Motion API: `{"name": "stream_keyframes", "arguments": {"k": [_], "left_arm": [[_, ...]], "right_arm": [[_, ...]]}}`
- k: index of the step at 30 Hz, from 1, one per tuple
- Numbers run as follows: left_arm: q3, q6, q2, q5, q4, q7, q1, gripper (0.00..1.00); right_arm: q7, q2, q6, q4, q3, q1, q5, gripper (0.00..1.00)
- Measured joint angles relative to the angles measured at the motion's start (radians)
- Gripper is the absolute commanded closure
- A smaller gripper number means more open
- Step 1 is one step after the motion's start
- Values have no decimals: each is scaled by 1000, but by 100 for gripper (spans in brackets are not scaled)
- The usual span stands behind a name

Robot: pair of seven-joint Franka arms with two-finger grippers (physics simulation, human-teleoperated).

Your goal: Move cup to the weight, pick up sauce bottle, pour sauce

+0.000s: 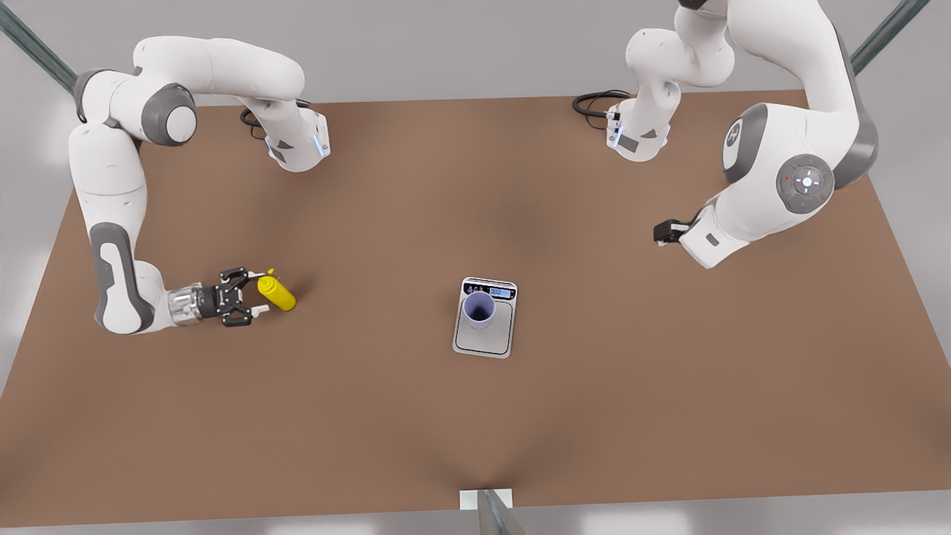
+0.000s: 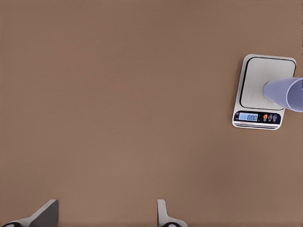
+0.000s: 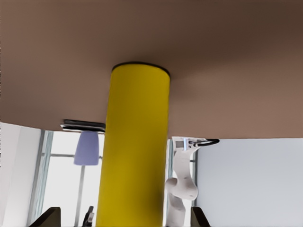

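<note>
Right now the cup point(image 1: 479, 310) stands on the weight point(image 1: 484, 339), near its display strip. Well off toward the front view's left, the right gripper point(image 1: 256, 298), jaws spread, flanks the sauce bottle point(image 1: 277, 293). The left gripper point(image 2: 106, 215), fingers apart, hangs high beyond the weight's other side, over bare table point(image 1: 631, 401).

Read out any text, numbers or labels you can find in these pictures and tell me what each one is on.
"0.00", or close to it: dark digits on the blue display of the weight, left wrist view; slightly blurred, so not certain.
The marks beside the buttons on its dark strip are too small to read.
No text shows on the cup, the sauce bottle or the table.
</note>
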Motion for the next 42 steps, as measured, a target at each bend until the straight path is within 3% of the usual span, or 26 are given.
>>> {"name": "stream_keyframes", "arguments": {"k": [6,12,13,16,25,30,36,42], "left_arm": [[0,2,3,-1,0,0,0,0],[0,3,5,-1,0,0,0,0],[0,3,5,-1,0,0,0,0],[0,5,10,-1,0,0,0,0],[1,3,14,-1,19,1,0,0],[2,3,12,1,21,12,0,0],[2,2,17,4,21,10,1,0],[3,0,17,3,20,3,0,0]], "right_arm": [[-3,-18,61,-44,2,38,20,0],[-3,-38,89,-71,2,60,22,35],[-2,-39,89,-71,2,60,21,53],[-2,-46,88,-74,2,59,21,70],[18,-77,90,-73,1,72,24,70],[219,-138,143,9,-1,134,6,70],[643,-133,237,317,4,279,-138,71],[1020,-127,346,522,3,433,-259,70]]}}
